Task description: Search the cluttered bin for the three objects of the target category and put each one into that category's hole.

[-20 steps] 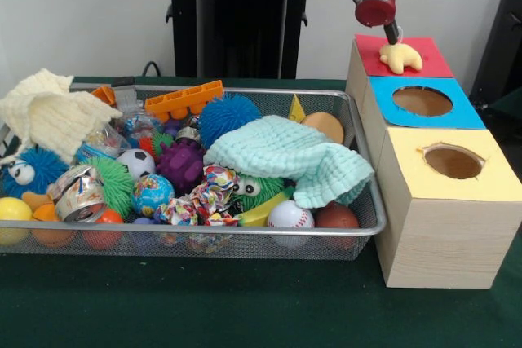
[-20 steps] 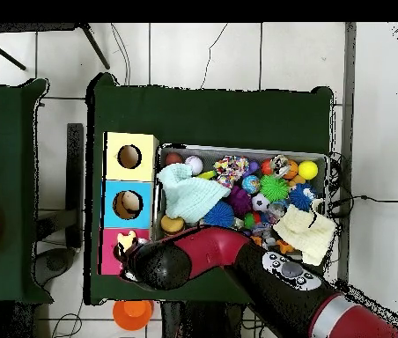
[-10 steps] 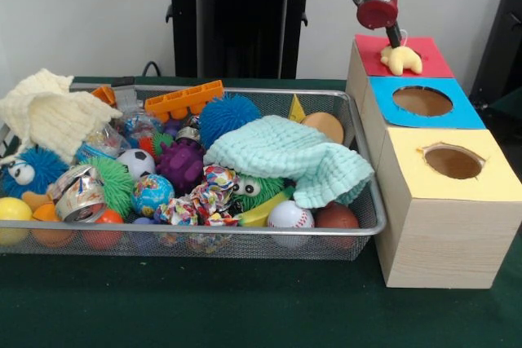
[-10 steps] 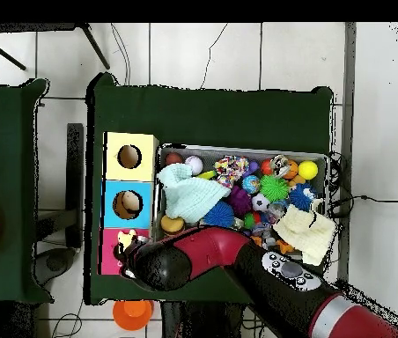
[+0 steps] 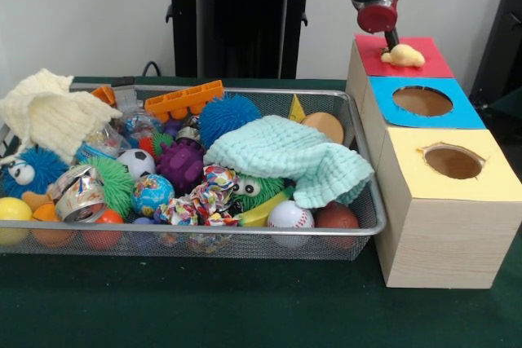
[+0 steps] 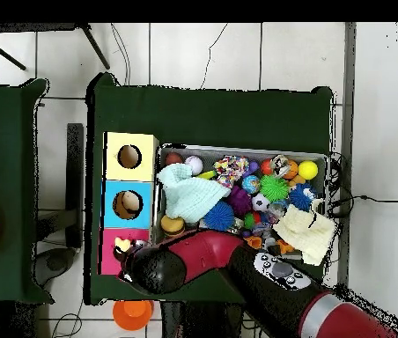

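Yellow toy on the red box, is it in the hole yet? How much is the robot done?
Not quite. The yellow toy sits on the red box top, right under the gripper, and looks partly sunk into that hole. So this one is nearly done. I can't see inside the boxes, so earlier drops are unknown. The wire bin is full of toys, so more searching may be left.

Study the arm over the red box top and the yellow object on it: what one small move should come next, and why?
Probably a short push straight down. The gripper hangs directly above the yellow object, which sits low on the red box top and seems partly sunk into its hole, not yet through. Whether the gripper is holding it cannot be told.
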### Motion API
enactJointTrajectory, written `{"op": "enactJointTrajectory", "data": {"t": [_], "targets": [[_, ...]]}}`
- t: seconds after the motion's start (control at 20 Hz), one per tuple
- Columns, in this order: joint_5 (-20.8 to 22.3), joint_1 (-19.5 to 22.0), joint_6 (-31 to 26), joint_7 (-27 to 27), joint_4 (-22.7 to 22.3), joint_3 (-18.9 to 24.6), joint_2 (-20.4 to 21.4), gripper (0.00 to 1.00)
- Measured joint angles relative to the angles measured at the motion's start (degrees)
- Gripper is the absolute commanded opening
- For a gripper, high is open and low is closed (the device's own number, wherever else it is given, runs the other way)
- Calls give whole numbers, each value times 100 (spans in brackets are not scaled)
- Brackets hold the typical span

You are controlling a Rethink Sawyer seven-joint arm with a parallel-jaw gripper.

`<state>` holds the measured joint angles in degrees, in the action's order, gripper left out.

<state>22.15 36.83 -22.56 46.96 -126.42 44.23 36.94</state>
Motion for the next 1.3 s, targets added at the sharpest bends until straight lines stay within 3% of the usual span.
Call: {"op": "enactJointTrajectory", "data": {"t": [0.55, 1.3], "targets": [[46, -466, 80, 1, 80, -322, 111, 0], [13, -651, -96, 1, 152, -437, 250, 0]]}}
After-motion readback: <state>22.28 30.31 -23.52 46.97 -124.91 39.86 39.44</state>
